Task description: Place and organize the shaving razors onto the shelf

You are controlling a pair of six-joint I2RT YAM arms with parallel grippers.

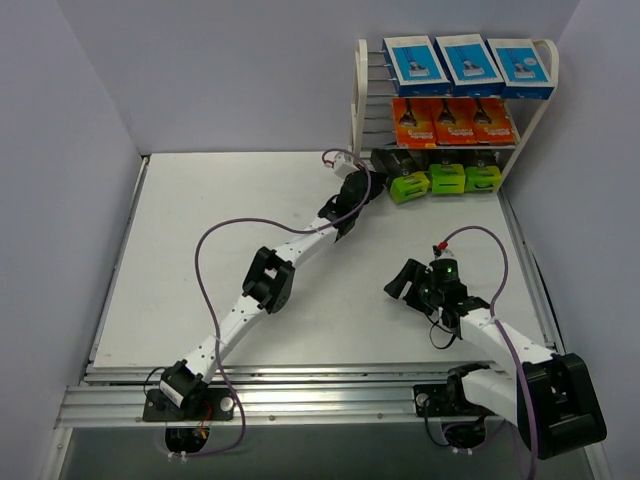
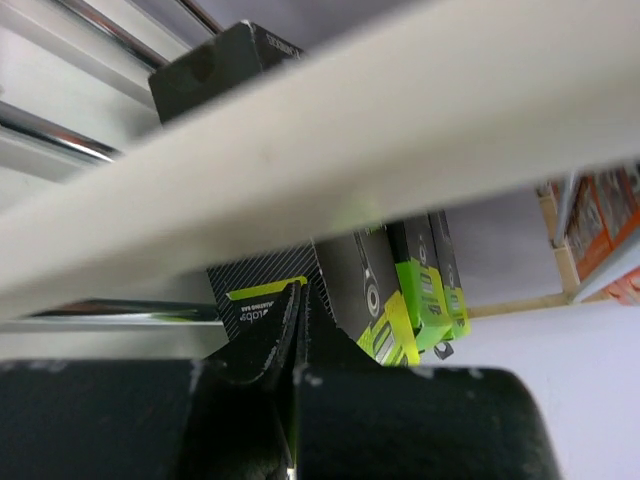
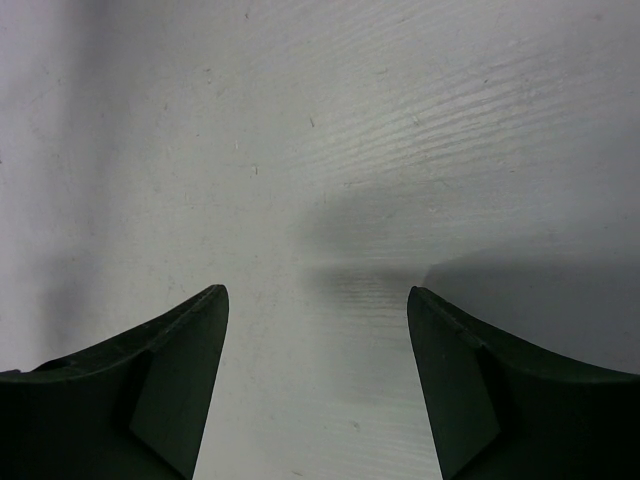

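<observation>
The cream-white shelf (image 1: pixel 358 100) holds three blue-and-white razor packs (image 1: pixel 468 62) on top, three orange packs (image 1: pixel 452 120) in the middle, and three black packs with lime-green ends (image 1: pixel 447 178) at the bottom. The leftmost black pack (image 1: pixel 400 170) lies skewed. My left gripper (image 1: pixel 374 170) is shut, with its tips against that pack's left end. In the left wrist view the shut gripper (image 2: pixel 300 292) points at the striped black pack (image 2: pixel 255 290), below the shelf's cream bar (image 2: pixel 400 130). My right gripper (image 1: pixel 400 281) is open and empty over the bare table, as the right wrist view (image 3: pixel 318 295) shows.
The white table (image 1: pixel 220 230) is walled on the left, back and right. The shelf stands in the back right corner. A metal rail (image 1: pixel 300 395) runs along the near edge by the arm bases. Purple cables loop over both arms.
</observation>
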